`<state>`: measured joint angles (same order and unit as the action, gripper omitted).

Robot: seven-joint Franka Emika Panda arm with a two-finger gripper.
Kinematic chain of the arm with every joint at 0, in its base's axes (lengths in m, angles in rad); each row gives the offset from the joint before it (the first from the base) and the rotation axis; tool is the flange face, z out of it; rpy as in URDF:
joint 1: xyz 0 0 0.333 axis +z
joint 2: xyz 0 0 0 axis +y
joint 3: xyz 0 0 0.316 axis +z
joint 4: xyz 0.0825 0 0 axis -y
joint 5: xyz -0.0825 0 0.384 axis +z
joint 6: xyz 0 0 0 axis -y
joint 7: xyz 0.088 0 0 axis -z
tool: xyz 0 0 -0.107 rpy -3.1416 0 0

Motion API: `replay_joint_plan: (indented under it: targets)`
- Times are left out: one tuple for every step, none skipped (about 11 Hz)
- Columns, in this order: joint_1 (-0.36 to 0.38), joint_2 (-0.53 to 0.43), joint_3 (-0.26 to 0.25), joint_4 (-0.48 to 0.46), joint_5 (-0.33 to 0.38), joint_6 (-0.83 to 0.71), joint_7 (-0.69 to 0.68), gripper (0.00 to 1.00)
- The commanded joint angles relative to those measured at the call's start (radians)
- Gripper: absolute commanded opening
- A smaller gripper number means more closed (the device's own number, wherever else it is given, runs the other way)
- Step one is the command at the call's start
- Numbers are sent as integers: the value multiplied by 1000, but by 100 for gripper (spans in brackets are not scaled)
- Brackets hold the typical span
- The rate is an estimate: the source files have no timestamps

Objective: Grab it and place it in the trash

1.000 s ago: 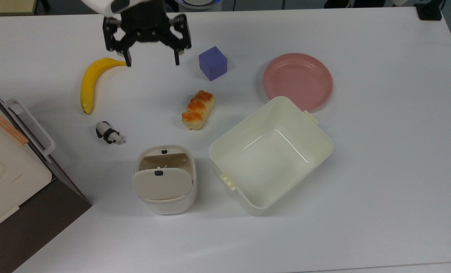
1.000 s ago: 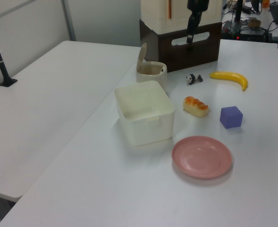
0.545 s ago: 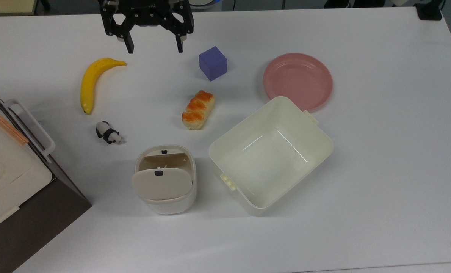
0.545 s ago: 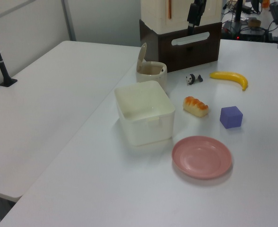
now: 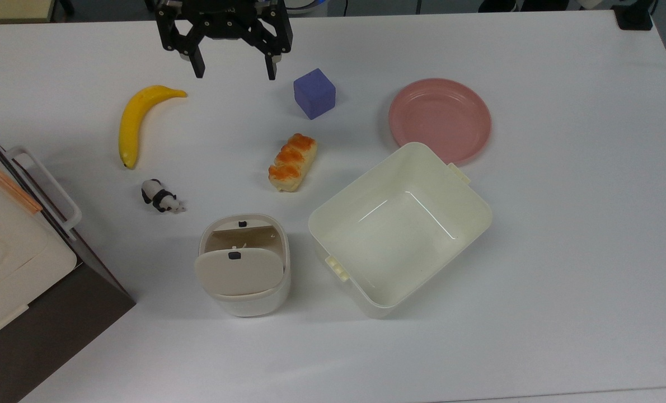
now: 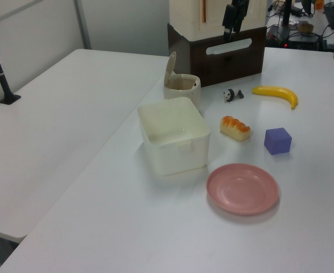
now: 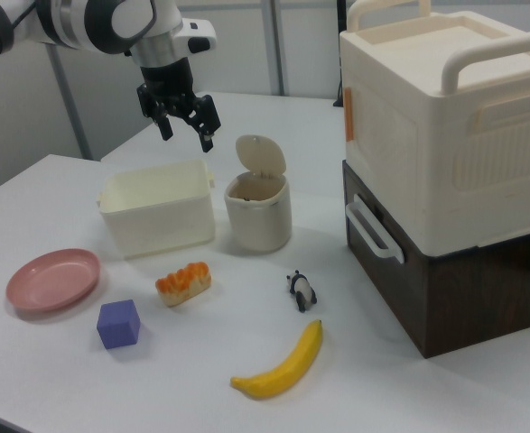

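My gripper point(image 5: 235, 73) hangs open and empty above the table's far edge in the top view, between the banana point(image 5: 134, 118) and the purple cube point(image 5: 314, 93). In the right view the gripper point(image 7: 187, 138) floats high over the cream tub point(image 7: 156, 216). The trash bin point(image 5: 284, 252) stands at the table's middle front with its beige flap point(image 5: 237, 271) swung up, so its inside is exposed. The same bin point(image 7: 258, 216) has its flap upright in the right view. The paper wad is out of view. A tiny pale bit touches the panda point(image 5: 156, 195); I cannot tell what it is.
A toy bread roll point(image 5: 292, 161) lies mid-table. The big lidless tub point(image 5: 462, 184) sits to the bin's right in the top view, with a pink plate point(image 5: 439, 118) beyond it. A cream box on a brown base point(image 7: 445, 180) fills the right view's right side.
The open gripper has lifted away from the table toward the top view's upper edge, then drifted slightly to the top view's right. Nothing on the table has moved.
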<state>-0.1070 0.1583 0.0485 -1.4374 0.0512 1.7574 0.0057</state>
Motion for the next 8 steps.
replay_joint_plan:
  targets:
    - [36, -6, -10, 0, 7, -64, 33, 100]
    - [39, -8, -10, 0, 4, -78, 34, 100]
    - [43, -9, -10, 2, 7, -102, 42, 100]
    - [41, -10, -13, 5, 12, -120, 45, 100]
    - [43, -8, -13, 5, 7, -116, 48, 100]
    - [43, -6, -13, 0, 6, -110, 52, 100]
    - [43, 0, -13, 0, 4, -104, 53, 100]
    - [43, 1, -13, -1, 4, -92, 51, 100]
